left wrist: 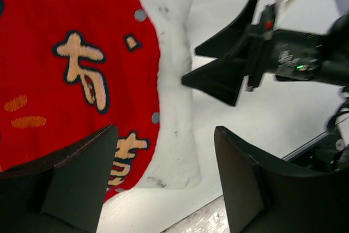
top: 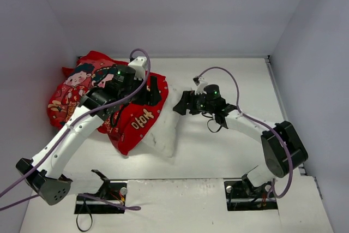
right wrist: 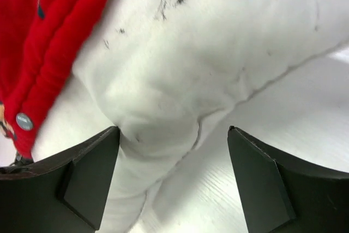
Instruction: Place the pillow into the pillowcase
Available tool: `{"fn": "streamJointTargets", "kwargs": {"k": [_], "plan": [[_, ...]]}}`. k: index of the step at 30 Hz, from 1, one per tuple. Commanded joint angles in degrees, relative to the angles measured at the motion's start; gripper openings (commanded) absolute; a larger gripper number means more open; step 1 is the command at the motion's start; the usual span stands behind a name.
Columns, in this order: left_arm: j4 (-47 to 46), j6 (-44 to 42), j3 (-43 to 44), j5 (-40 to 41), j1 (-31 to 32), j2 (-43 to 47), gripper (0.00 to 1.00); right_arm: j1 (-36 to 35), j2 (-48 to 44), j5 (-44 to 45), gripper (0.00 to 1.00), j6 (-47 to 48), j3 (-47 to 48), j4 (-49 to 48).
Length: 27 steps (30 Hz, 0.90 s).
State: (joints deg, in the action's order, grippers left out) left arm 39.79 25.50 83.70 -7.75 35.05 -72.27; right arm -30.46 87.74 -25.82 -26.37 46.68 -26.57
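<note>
Left gripper [left wrist: 163, 192]: its fingers are spread wide and pinch nothing. They hover above the pillow's [left wrist: 173, 107] bare end, one finger over the red pillowcase [left wrist: 71, 53] hem that crosses the pillow.

Right gripper [right wrist: 174, 184]: its fingers are likewise parted and empty. They straddle a puffy edge of the pillow without squeezing it.

Seen from above, the two grippers face each other across the pillow's exposed end, the left on the covered side and the right on the bare side.

Most of the pillow appears to be inside the pillowcase. Only a white strip pokes out past the row of metal snaps [right wrist: 23, 121] on the hem. This placement suggests both arms are working that opening, one to tug the hem over and the other to push stuffing in.

At the pillow's far end the pillowcase bunches up, probably loose cloth that could be drawn along. The task looks nearly done, with the last white strip yet to be covered.
</note>
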Motion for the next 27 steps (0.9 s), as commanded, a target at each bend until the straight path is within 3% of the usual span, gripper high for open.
{"fn": "streamJointTargets", "kwargs": {"k": [1, 8, 13, 17, 19, 20, 21, 22, 23, 24, 26, 27], "plan": [[0.8, -1.9, -3.3, 2.5, 0.2, 2.7, 0.67, -0.4, -4.9, -0.6, 0.76, 3.1, -1.1, 2.9], [1.9, 1.4, -16.8, 3.8, 0.2, 6.1, 0.67, -7.1, -7.2, -1.6, 0.77, -0.1, -4.5, 2.9], [1.8, 2.6, -20.1, 3.0, 0.2, 6.2, 0.67, -11.9, -5.0, -2.4, 0.92, -0.9, -3.3, 2.0], [1.7, 2.3, -22.9, 4.8, 0.3, 4.6, 0.67, -14.5, -0.7, -1.9, 0.90, -1.1, -2.2, -0.5], [1.0, 0.7, -23.8, 6.3, 0.3, 3.5, 0.65, -14.7, 1.1, -3.3, 0.72, -2.2, -1.8, -4.0], [0.6, -0.1, -24.5, 7.2, 0.1, 2.2, 0.59, -14.6, 3.0, -3.8, 0.62, -2.5, -0.9, -5.1], [0.2, -1.0, -24.5, 8.8, 0.1, 1.5, 0.53, -14.8, 3.8, -4.5, 0.36, -2.9, -0.3, -6.1], [0.1, -2.2, -24.0, 9.2, 0.1, 0.0, 0.46, -14.9, 4.6, -5.5, 0.24, -3.0, 0.7, -7.4], [0.1, -2.9, -23.3, 9.3, 0.2, -0.6, 0.39, -14.9, 5.8, -5.6, 0.05, -2.8, 2.7, -7.7], [0.0, -3.7, -21.7, 9.6, 0.2, -1.1, 0.24, -15.2, 6.1, -5.7, 0.00, -2.5, 3.8, -7.6], [-0.2, -5.4, -20.1, 10.4, 0.2, -2.2, 0.14, -15.3, 6.6, -6.1, 0.00, -2.1, 5.7, -7.6], [-0.1, -6.1, -18.7, 11.5, 0.1, -2.5, 0.04, -15.3, 6.5, -6.2, 0.00, -1.9, 6.9, -7.6]]}}
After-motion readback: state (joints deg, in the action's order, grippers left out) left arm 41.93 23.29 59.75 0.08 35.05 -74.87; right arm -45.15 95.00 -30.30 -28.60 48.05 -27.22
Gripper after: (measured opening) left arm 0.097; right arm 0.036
